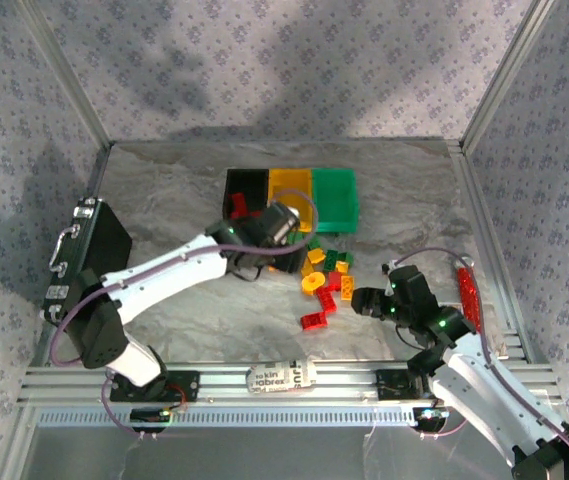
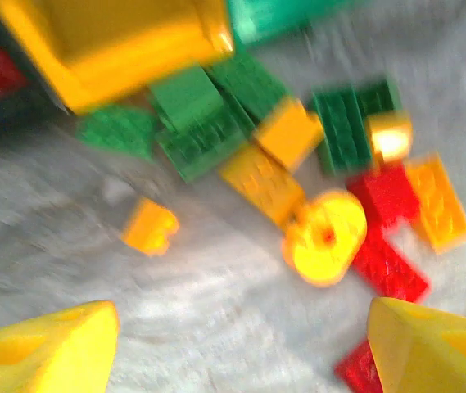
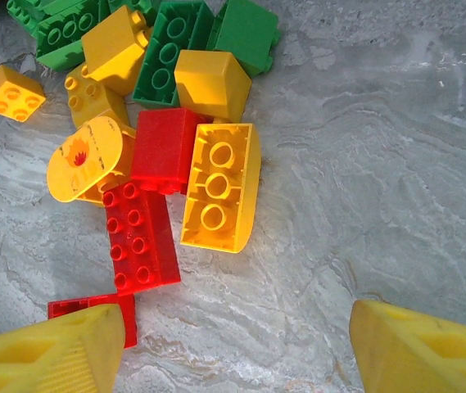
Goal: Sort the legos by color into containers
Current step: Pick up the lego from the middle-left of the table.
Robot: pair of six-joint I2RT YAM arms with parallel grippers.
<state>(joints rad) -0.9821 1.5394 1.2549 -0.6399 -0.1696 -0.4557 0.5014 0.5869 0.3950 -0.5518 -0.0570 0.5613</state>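
The containers stand in a row at the table's back: black bin (image 1: 246,187), orange-yellow bin (image 1: 290,185), green bin (image 1: 335,195). A red brick (image 1: 237,205) lies in the black one. The legos (image 1: 326,275) form a loose pile of red, yellow and green bricks in front of the bins, with a round orange piece (image 2: 324,237) among them. My left gripper (image 2: 241,323) hangs open over bare table just left of the pile, near the orange-yellow bin (image 2: 126,49); this view is blurred. My right gripper (image 3: 237,319) is open at the pile's near right edge, beside a long red brick (image 3: 138,237) and a yellow brick (image 3: 220,184).
A large black case with a metal handle (image 1: 84,255) stands at the left edge. A red cylindrical item (image 1: 467,290) lies along the right rail. Metal frame rails run along the front and sides. Bare marbled table lies left of the pile.
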